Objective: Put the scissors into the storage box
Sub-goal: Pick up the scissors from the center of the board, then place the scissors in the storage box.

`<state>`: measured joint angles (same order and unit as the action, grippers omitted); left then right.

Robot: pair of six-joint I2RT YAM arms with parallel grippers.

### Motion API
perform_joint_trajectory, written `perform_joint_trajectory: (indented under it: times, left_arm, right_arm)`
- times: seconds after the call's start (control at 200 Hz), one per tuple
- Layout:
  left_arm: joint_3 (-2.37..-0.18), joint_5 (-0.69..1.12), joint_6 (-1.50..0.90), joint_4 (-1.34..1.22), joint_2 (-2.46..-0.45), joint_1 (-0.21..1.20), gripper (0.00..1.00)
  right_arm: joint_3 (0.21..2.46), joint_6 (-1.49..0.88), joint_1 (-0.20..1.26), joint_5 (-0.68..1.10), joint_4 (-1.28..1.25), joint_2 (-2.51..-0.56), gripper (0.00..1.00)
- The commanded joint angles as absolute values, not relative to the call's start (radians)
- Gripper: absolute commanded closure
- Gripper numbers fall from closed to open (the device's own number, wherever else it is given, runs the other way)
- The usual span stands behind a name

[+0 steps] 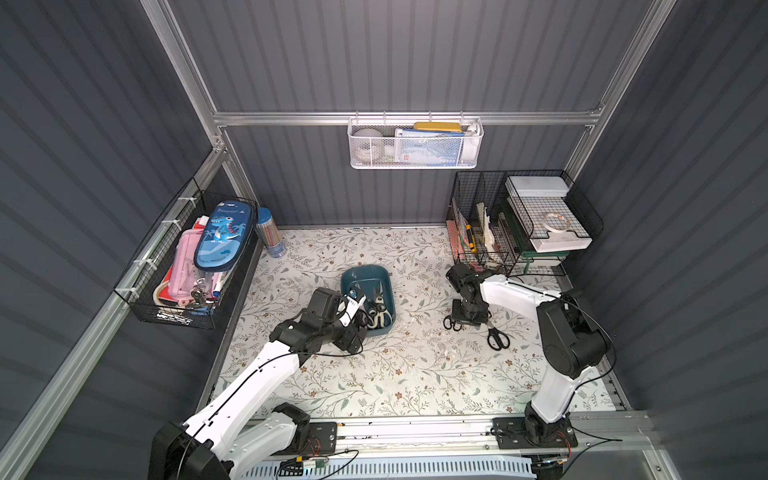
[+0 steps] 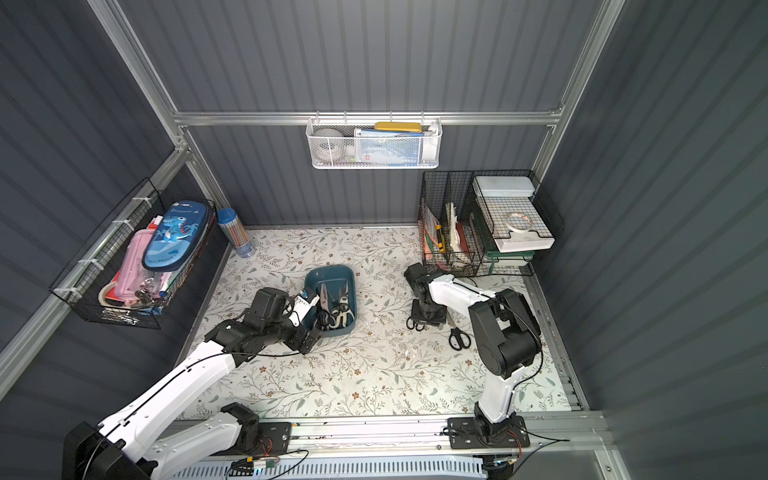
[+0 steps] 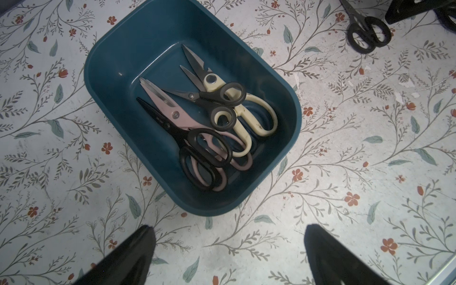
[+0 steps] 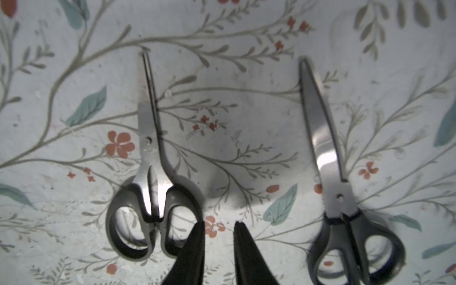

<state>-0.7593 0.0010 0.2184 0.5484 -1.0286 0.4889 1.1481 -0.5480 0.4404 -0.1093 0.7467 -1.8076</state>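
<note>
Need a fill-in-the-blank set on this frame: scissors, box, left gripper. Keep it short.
1. Outside the storage box, ____ pairs of scissors lie on the table.
2. Both of those pairs have ____ handles.
3. The cream shears lie ____ the storage box.
4. The left gripper is ____ and holds nothing.

Missing words: two; black; inside; open

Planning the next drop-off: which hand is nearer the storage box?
Left. The left hand hovers right beside the storage box; the right hand is well away, low over two black scissors on the table.
</note>
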Motion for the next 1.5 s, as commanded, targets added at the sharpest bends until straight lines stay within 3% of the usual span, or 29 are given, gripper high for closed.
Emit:
perform_joint_trajectory:
  times: [0.0, 0.23, 0.355, 0.48, 0.911, 1.091, 1.491]
  left_arm:
    - [-0.787, 0.006, 0.204, 0.569, -1.028, 0.478, 0.01]
    - [-0.785, 0.006, 0.205, 0.568, -1.029, 0.476, 0.01]
    - [-0.788, 0.009, 0.203, 0.569, -1.034, 0.474, 0.01]
    - [-0.793, 0.011, 0.202, 0.573, -1.04, 0.474, 0.0]
    - [-0.77, 0.001, 0.163, 0.552, -0.943, 0.412, 0.01]
    - [-0.772, -0.12, 0.126, 0.595, -0.937, 0.378, 0.01]
    - [-0.778, -0.11, 0.125, 0.601, -0.956, 0.364, 0.01]
  right_arm:
    - [1.131, -0.541, 0.446, -0.068, 0.733, -1.81, 0.75]
    - [1.103, -0.551, 0.448, -0.069, 0.691, -1.843, 0.78]
    - [1.129, -0.532, 0.447, -0.081, 0.703, -1.894, 0.93]
    - [1.137, -0.527, 0.45, -0.074, 0.699, -1.896, 1.0]
    - [1.389, -0.432, 0.633, -0.138, 0.782, -1.805, 1.0]
    - [1.576, -0.423, 0.745, -0.09, 0.815, -1.905, 1.0]
    - [1.942, -0.479, 0.857, -0.007, 0.862, -2.211, 1.0]
